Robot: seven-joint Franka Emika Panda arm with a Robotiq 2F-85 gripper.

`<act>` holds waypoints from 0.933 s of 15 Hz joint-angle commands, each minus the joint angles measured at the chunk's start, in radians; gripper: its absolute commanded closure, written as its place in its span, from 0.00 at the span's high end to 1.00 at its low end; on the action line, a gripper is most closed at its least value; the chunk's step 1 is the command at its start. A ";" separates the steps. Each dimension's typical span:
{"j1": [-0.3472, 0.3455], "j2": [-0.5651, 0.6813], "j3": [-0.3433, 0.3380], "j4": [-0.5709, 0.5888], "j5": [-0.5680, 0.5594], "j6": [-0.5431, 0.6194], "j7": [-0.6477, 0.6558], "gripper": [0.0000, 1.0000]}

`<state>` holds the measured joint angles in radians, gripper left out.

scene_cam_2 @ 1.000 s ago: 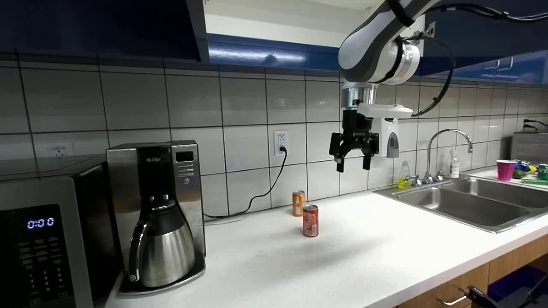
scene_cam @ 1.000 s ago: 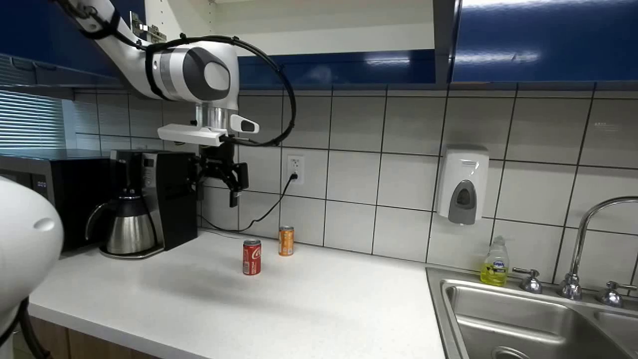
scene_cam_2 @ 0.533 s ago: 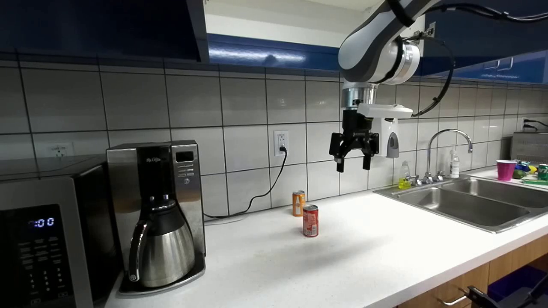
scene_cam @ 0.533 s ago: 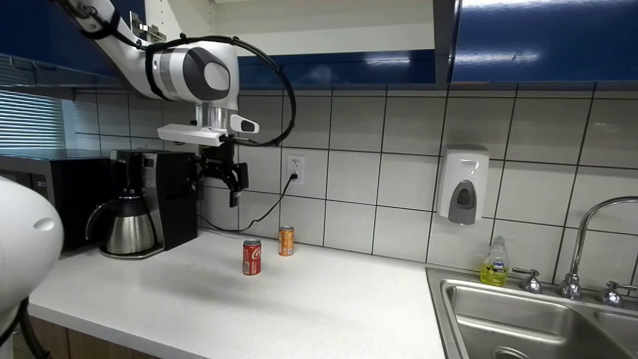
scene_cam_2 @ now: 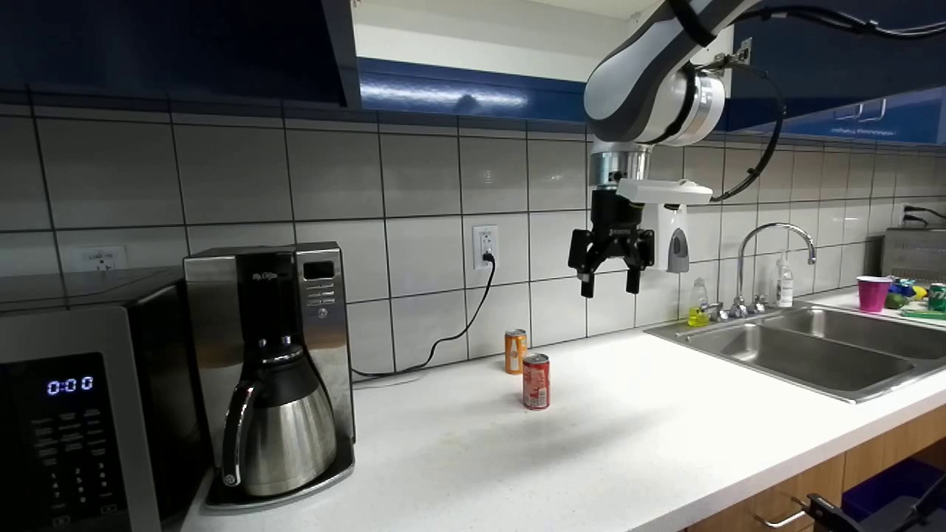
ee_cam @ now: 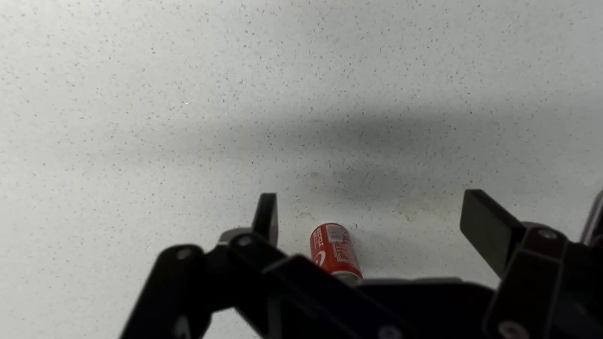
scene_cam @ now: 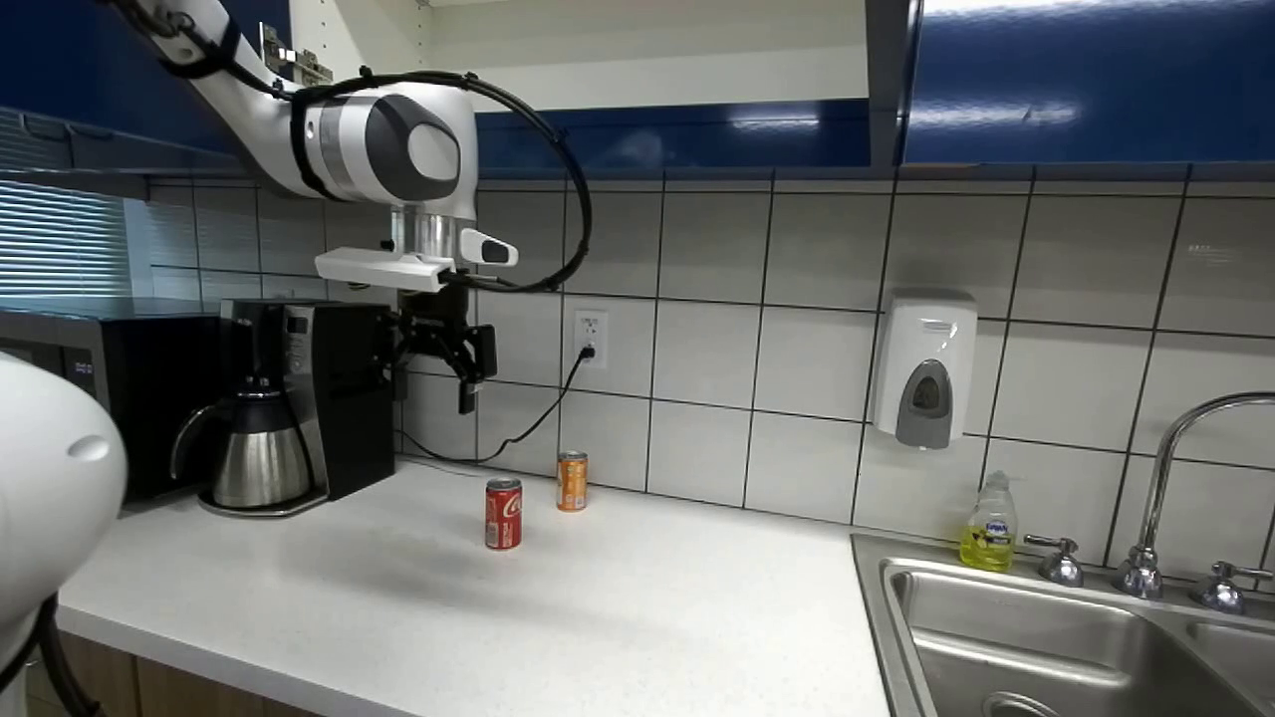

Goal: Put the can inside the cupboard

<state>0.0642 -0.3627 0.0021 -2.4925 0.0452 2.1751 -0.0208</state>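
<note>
The red can [scene_cam: 503, 514] stands upright on the counter in both exterior views [scene_cam_2: 536, 381]. In the wrist view the can [ee_cam: 333, 249] lies between the finger lines, nearer the left finger, with its top partly hidden by the gripper. My gripper [scene_cam: 433, 388] points down with its fingers apart and nothing between them, well above the counter [scene_cam_2: 610, 284]. Its open fingers also show in the wrist view [ee_cam: 370, 202]. The cupboard [scene_cam: 647, 65] hangs on the wall above, open, with a pale interior and blue lower edge; it also shows in the other view [scene_cam_2: 488, 33].
An orange can [scene_cam: 572, 481] stands near the tiled wall, close behind the red can. A coffee maker [scene_cam_2: 270, 369] and a microwave [scene_cam_2: 81, 414] stand on the counter. A steel sink [scene_cam: 1006, 617], soap bottle [scene_cam: 989, 528] and wall dispenser [scene_cam: 926, 368] are at the other end.
</note>
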 commanded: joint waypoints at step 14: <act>-0.022 0.054 0.009 0.019 -0.029 0.045 0.005 1.00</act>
<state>0.0624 -0.3584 0.0021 -2.4929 0.0401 2.1784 -0.0204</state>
